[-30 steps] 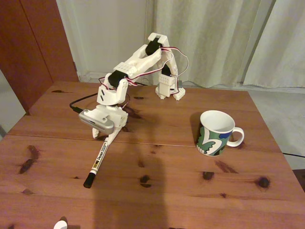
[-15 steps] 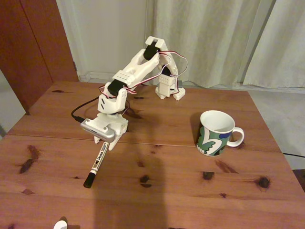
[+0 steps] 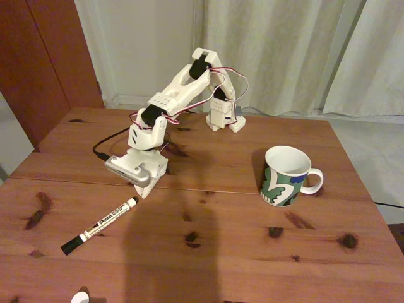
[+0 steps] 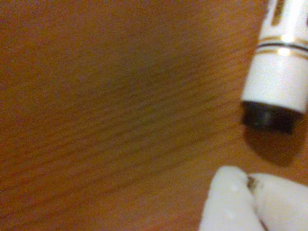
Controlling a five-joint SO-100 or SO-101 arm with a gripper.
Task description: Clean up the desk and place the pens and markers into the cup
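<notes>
A: Where's the marker (image 3: 100,225) right now?

B: Lying flat on the desk (image 3: 240,252), lower left of the fixed view. Black cap toward the bottom-left corner, white tail pointing up-right toward the gripper (image 3: 144,192). The tail is just beside the fingertips; whether they touch I cannot tell.

A: And the gripper itself?

B: Low over the wood, left of centre. In the wrist view the two white fingertips (image 4: 226,202) at the bottom right are pressed together with nothing between them, so it is closed and empty. The marker's dark end plug sits just above them in that frame, outside the jaws.

A: Why is it lying like that?

B: My guess: the grip missed or slipped off the tail, so the pen rests free at a slant.

A: Any writing?

B: Black lettering on the barrel reads something like "Pentel"; the rest is too small.

A: The mug (image 3: 287,177)?

B: Upright, right of centre, handle to the right, well apart from the marker. Looks empty.
</notes>
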